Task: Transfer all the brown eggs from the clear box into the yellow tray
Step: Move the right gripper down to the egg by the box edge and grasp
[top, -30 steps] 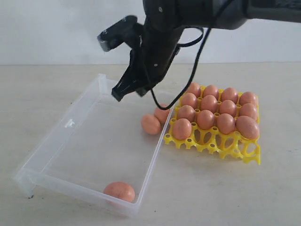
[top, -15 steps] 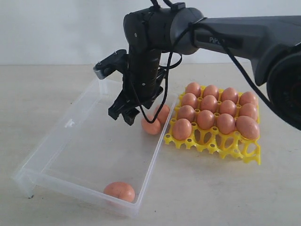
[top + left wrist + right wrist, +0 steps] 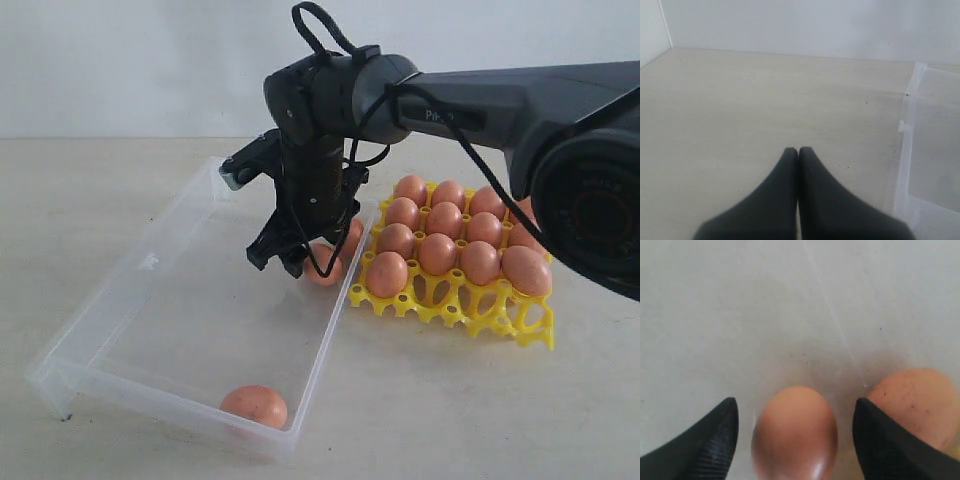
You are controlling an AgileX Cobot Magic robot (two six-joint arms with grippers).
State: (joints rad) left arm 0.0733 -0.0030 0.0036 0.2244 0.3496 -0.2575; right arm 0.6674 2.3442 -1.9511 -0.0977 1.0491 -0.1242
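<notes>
The clear box [image 3: 190,330] holds three brown eggs [image 3: 254,406]; the yellow tray [image 3: 500,320] just beside it is mostly full. The right gripper [image 3: 795,410] has dropped into the box, fingers spread wide and empty, straddling one egg [image 3: 794,435] near the tray-side wall, likely ready to grasp. The left gripper [image 3: 798,152] has pinched shut on nothing.

text: white lettering, starts "Pi" | on: right arm [image 3: 487,102] upper link | rest: not legible
</notes>
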